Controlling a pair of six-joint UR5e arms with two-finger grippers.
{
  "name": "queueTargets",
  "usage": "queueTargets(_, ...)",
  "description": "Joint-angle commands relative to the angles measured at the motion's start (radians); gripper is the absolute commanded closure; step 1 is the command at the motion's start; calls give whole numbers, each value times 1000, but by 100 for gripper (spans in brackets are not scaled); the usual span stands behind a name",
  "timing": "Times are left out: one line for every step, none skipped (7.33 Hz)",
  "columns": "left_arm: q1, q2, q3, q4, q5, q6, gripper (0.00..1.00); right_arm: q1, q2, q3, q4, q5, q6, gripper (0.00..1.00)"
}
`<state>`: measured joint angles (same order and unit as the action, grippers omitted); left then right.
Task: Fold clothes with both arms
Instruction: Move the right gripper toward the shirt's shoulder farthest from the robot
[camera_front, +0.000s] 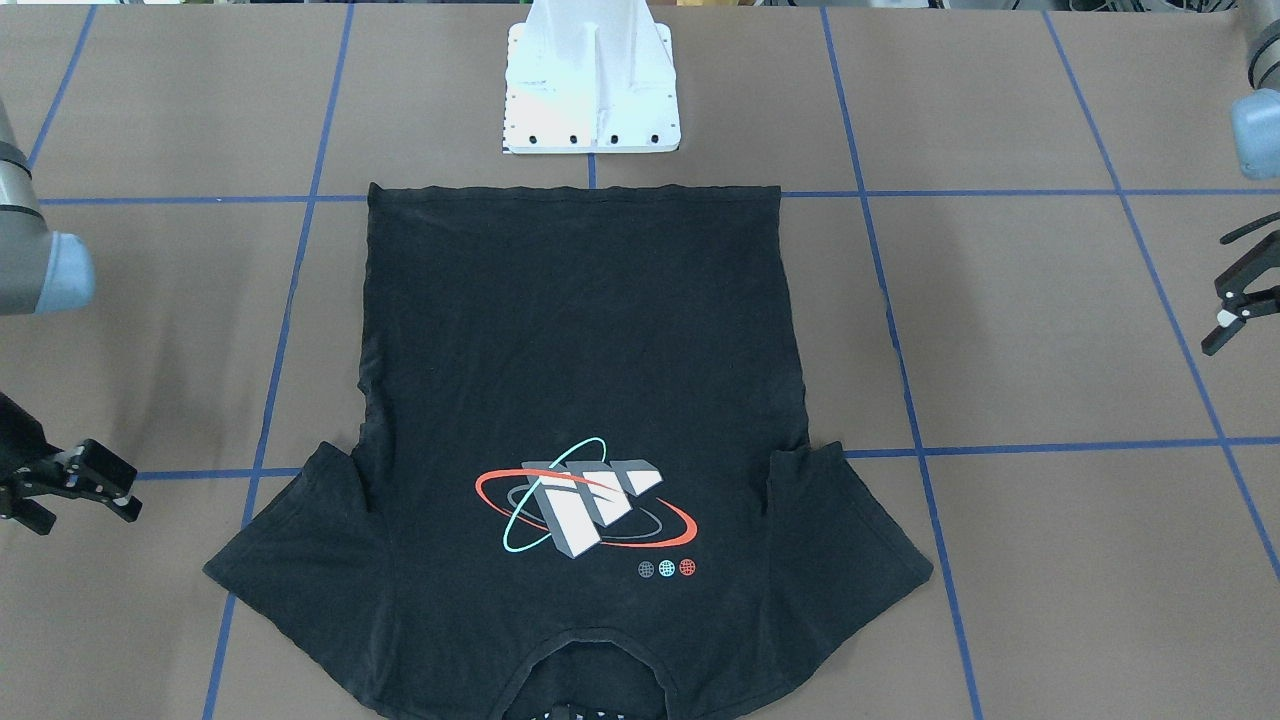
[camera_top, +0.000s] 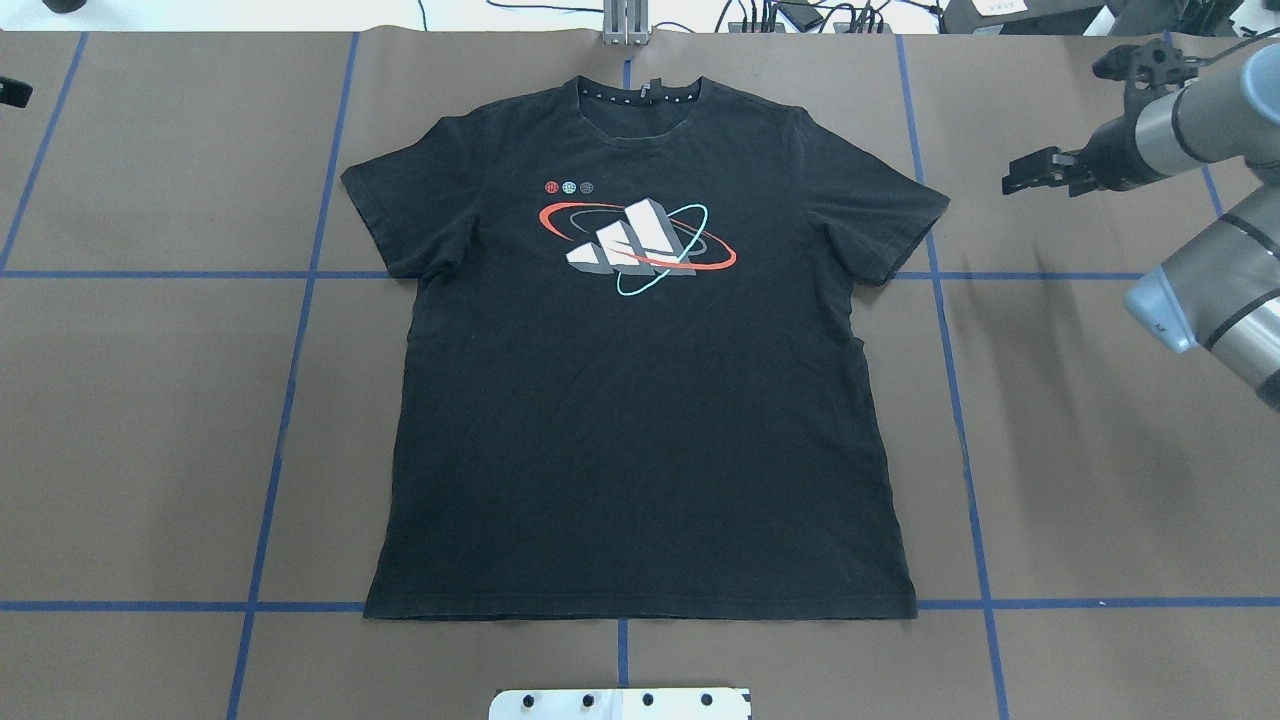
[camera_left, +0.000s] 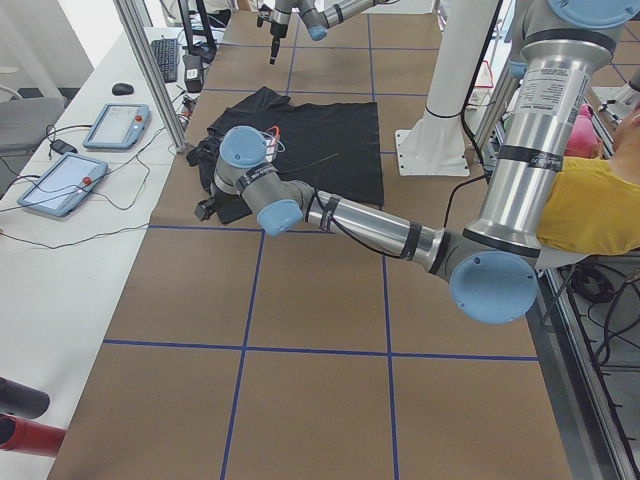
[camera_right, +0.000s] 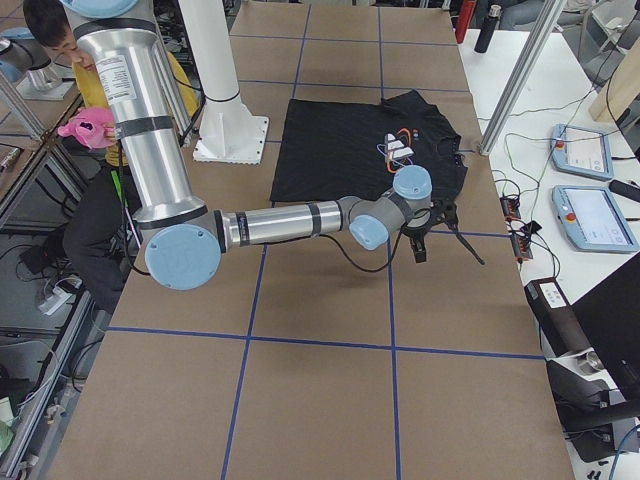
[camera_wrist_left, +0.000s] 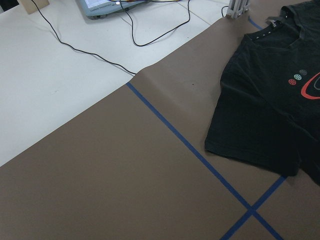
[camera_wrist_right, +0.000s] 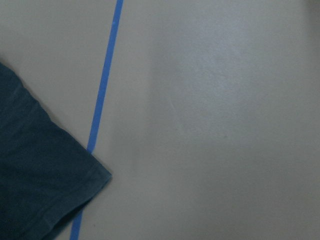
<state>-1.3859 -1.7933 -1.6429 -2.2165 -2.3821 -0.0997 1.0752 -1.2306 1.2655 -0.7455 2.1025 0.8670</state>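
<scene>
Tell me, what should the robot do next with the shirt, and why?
Probably bring the right tool to the sleeve nearest it. The T-shirt lies flat and unfolded; that tool and the left tool hang out at the sides, holding nothing.

A brown worktop (camera_top: 150, 450) is crossed by blue tape lines (camera_top: 291, 400). Beside it stands a white table (camera_left: 60, 250) carrying two tablets (camera_left: 115, 125), a keyboard (camera_left: 165, 58) and a mouse (camera_left: 122, 89).
</scene>
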Motion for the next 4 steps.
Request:
queueTargets(1, 5, 0, 0, 0, 0, 0, -58, 39, -41, 32, -83, 61, 5)
queueTargets(1, 6, -2, 0, 0, 1, 0, -78, 66, -66, 37, -107, 94, 10)
queueTargets(1, 9, -2, 0, 0, 2, 0, -90, 100, -96, 37, -128, 99, 12)
queueTargets(1, 9, -2, 0, 0, 2, 0, -101, 123, -121, 38, -134, 101, 15)
